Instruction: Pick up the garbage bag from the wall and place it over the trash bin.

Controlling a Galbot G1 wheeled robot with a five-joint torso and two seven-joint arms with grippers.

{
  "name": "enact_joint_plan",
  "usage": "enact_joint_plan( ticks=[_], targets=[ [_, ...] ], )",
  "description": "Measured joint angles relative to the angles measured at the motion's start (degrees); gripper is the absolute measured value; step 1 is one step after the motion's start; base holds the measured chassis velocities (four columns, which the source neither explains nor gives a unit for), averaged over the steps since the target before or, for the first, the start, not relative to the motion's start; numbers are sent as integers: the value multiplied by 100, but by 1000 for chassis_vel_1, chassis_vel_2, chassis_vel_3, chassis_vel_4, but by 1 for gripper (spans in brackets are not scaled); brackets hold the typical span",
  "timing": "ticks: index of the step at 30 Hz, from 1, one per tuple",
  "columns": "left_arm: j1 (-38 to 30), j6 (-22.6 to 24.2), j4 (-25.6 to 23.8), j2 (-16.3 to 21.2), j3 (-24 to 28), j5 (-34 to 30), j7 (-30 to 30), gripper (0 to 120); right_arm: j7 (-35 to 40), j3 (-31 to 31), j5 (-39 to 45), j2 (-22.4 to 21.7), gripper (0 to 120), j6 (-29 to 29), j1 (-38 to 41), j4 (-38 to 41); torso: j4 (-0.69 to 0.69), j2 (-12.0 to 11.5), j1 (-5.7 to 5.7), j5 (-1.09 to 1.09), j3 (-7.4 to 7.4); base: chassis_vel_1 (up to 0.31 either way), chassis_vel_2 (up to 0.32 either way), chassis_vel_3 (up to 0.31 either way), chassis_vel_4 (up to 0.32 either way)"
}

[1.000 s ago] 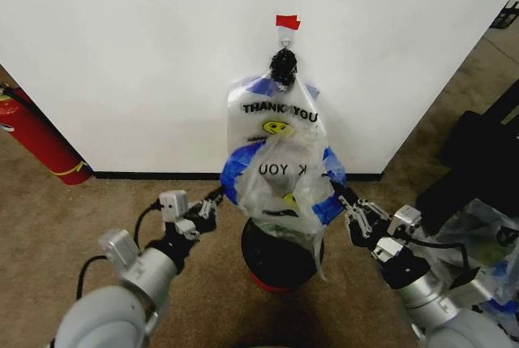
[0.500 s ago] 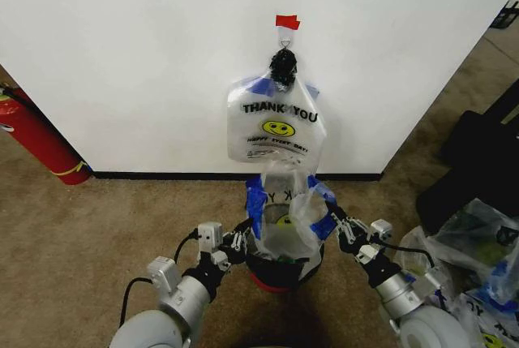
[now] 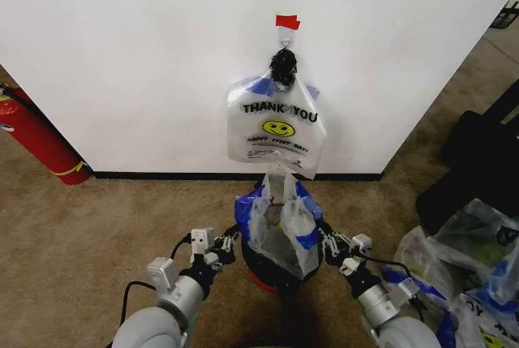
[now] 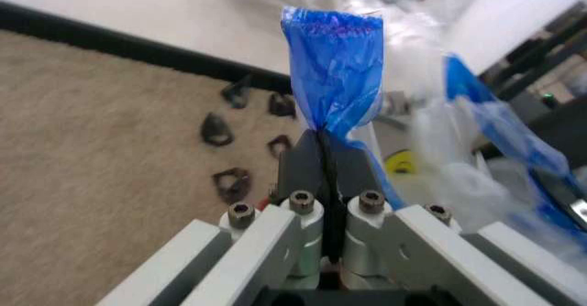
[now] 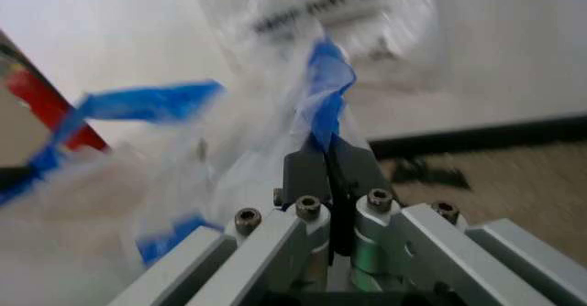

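The bin [image 3: 272, 271] is mostly hidden by the bag [image 3: 280, 222], which is held over it, stretched between the left gripper [image 3: 229, 240] and right gripper [image 3: 323, 242], both clamped on its blue edges.

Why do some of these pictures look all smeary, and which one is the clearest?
Head view: clearest, even light, and the "THANK YOU" bag reads plainly. Left wrist view: the left gripper is fairly crisp, the garbage bag beyond it soft. Right wrist view: smeariest, with the garbage bag blurred around the right gripper.
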Motion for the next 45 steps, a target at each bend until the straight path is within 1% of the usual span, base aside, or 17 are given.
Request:
enact_joint_plan(
  ticks=[3,4,5,7,9,11,13,17,20,27,29,33,37,41,45],
  targets=[
    [174,5,-9,38,-187,-51,-16,0,90,41,-39,2,0,23,-115,-1,0,0,0,0,0,0,0,0,0],
    [397,5,-68,59,-381,-94,-20,0,122,86,-45,-5,0,73,-287,28,0,0,0,-1,0,0,0,0,0],
    [466,5,-90,63,-429,-108,-19,0,125,91,-50,-7,0,81,-320,38,-1,0,0,-1,0,0,0,0,0],
    [818,2,-169,79,-651,-165,14,0,149,105,-145,-7,0,126,-531,71,1,0,0,0,-1,0,0,0,0],
    [1013,-2,-174,67,-732,-205,40,0,203,106,-222,-3,0,160,-603,53,0,0,0,0,-1,0,0,0,0],
    [1054,-9,-162,54,-731,-189,50,0,228,107,-237,-4,0,169,-616,39,1,0,0,0,-1,0,0,0,0],
    [1112,-57,-54,-24,-534,25,77,0,314,105,-264,-20,0,182,-649,-3,1,0,0,1,-1,0,0,0,0],
    [960,-67,88,-194,-10,315,53,0,464,103,-400,-31,0,157,-715,-43,0,0,0,0,-1,0,0,0,0],
    [913,-35,92,-205,104,373,23,0,536,168,-456,-30,0,142,-831,-5,0,0,0,1,0,0,0,0,0],
    [910,161,-42,6,-151,255,-31,0,452,402,-807,-120,0,355,-1173,41,-1,0,0,1,-1,0,0,0,0],
    [1076,320,-79,83,-214,248,-65,0,432,427,-928,-133,0,404,-1219,-48,0,0,0,1,0,0,0,0,0],
    [1285,392,-86,111,-217,287,-63,0,411,363,-1105,-117,0,409,-1204,-149,1,0,0,0,0,0,0,0,0],
    [1434,475,-41,185,-256,315,-24,0,398,261,-1347,-171,0,332,-1148,-255,1,0,0,1,0,0,0,0,0],
    [1433,544,55,252,-249,333,6,0,395,226,-1424,-253,0,239,-1041,-430,1,0,0,0,0,0,0,0,0],
    [1388,668,121,445,-225,275,13,0,410,204,-1459,-372,0,67,-931,-626,0,0,0,0,0,0,0,0,0]
  ],
)
